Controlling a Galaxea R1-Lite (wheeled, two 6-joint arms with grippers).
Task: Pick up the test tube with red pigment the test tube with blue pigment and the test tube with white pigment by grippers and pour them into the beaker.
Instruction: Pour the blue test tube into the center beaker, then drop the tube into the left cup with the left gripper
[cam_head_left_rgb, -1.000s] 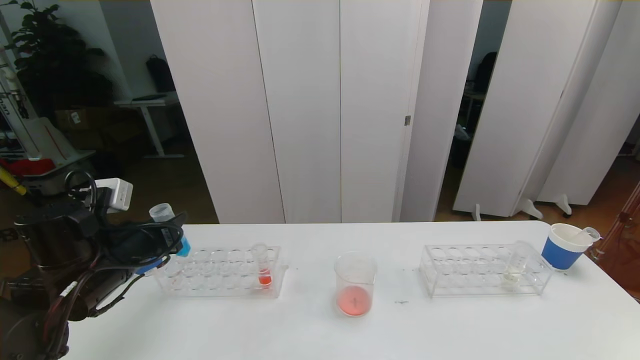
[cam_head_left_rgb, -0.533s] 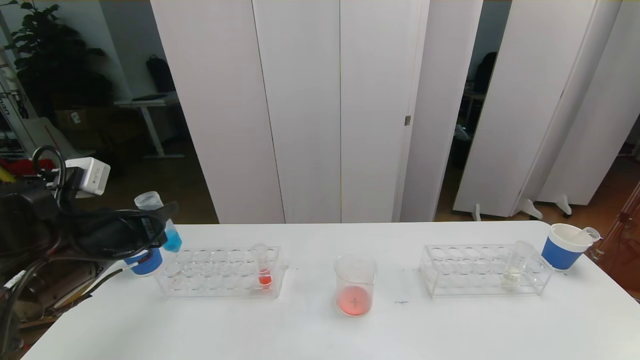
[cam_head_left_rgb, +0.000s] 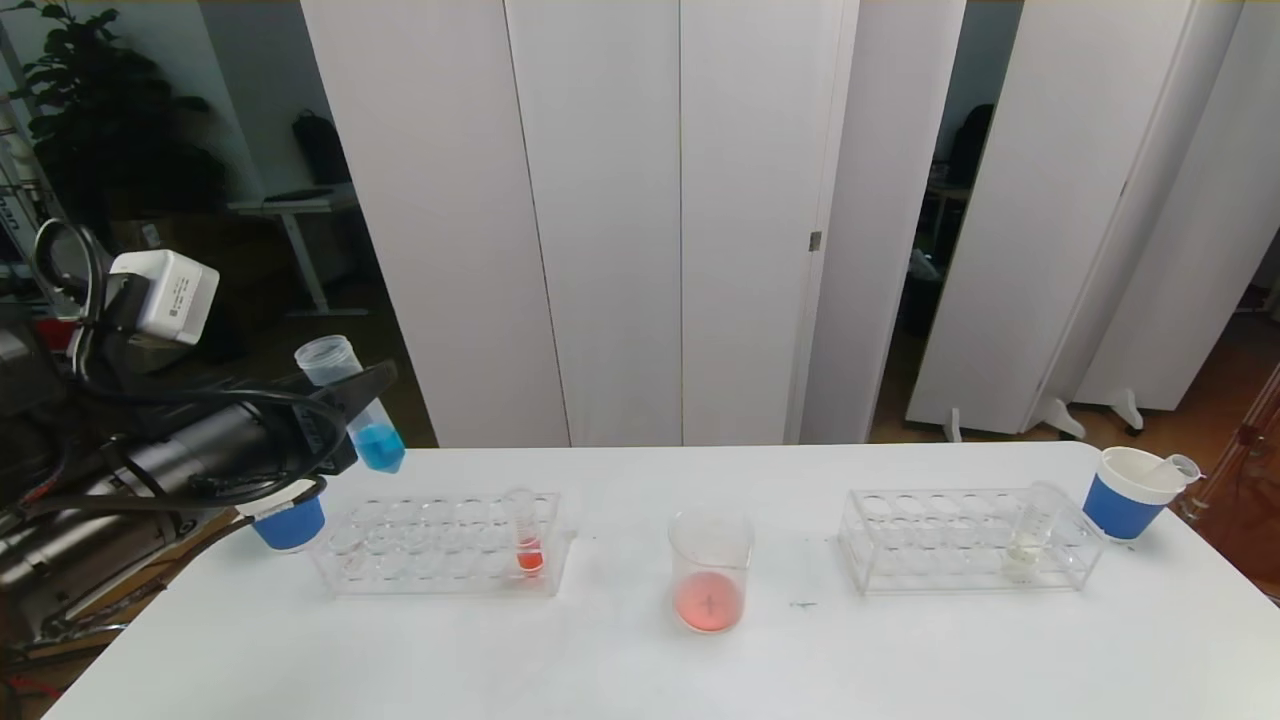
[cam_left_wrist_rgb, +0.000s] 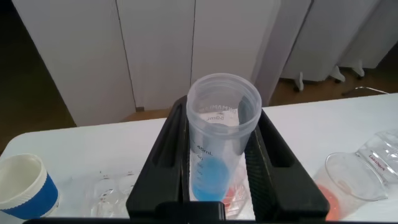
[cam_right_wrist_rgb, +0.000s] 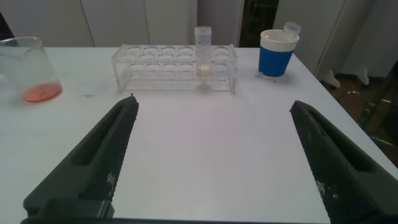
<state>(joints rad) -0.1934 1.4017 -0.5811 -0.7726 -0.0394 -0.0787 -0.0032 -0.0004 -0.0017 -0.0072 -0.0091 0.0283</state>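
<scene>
My left gripper (cam_head_left_rgb: 352, 418) is shut on the test tube with blue pigment (cam_head_left_rgb: 358, 412) and holds it tilted in the air, above the left end of the left rack (cam_head_left_rgb: 440, 548). In the left wrist view the tube (cam_left_wrist_rgb: 219, 146) sits between the black fingers (cam_left_wrist_rgb: 166, 149). The test tube with red pigment (cam_head_left_rgb: 524, 535) stands in that rack. The beaker (cam_head_left_rgb: 710, 565) at table centre holds a little red-orange liquid. The test tube with white pigment (cam_head_left_rgb: 1030, 522) stands in the right rack (cam_head_left_rgb: 960, 545). My right gripper (cam_right_wrist_rgb: 212, 103) hovers open and empty over the table.
A blue-banded paper cup (cam_head_left_rgb: 288, 520) stands below my left gripper. Another cup (cam_head_left_rgb: 1130, 490), with an empty tube lying in it, sits near the table's right edge. White panels stand behind the table.
My left gripper has risen and shifted right with the blue tube, from beside the left rack to well above it. The right gripper has not moved.
</scene>
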